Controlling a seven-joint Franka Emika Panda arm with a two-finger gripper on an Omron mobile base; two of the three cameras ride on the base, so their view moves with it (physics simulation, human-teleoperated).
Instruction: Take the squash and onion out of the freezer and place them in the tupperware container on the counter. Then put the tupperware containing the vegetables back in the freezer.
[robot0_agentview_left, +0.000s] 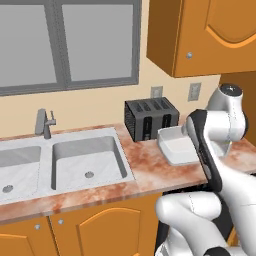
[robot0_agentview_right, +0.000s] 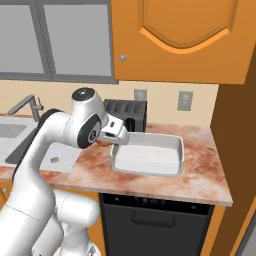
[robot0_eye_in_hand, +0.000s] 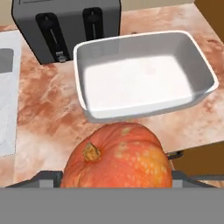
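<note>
An orange squash (robot0_eye_in_hand: 118, 157) with a short brown stem sits between my fingers, and my gripper (robot0_eye_in_hand: 114, 177) is shut on it, its jaws standing wide around it. It hangs above the counter (robot0_eye_in_hand: 48, 118), just short of the near rim of the tupperware container (robot0_eye_in_hand: 144, 111), a white shallow tub with nothing in it. From the right base view my hand (robot0_agentview_right: 116, 132) hovers at the left end of the tupperware container (robot0_agentview_right: 147, 167). In the left base view my arm covers part of the tupperware container (robot0_agentview_left: 175, 150). The onion and the freezer are out of view.
A dark toaster (robot0_agentview_right: 127, 112) stands right behind the tub against the wall. The grey double sink (robot0_agentview_left: 87, 160) with its tap lies to the left. A black dishwasher (robot0_agentview_right: 150, 220) sits under the counter (robot0_agentview_right: 200, 175). Wooden cabinets hang overhead.
</note>
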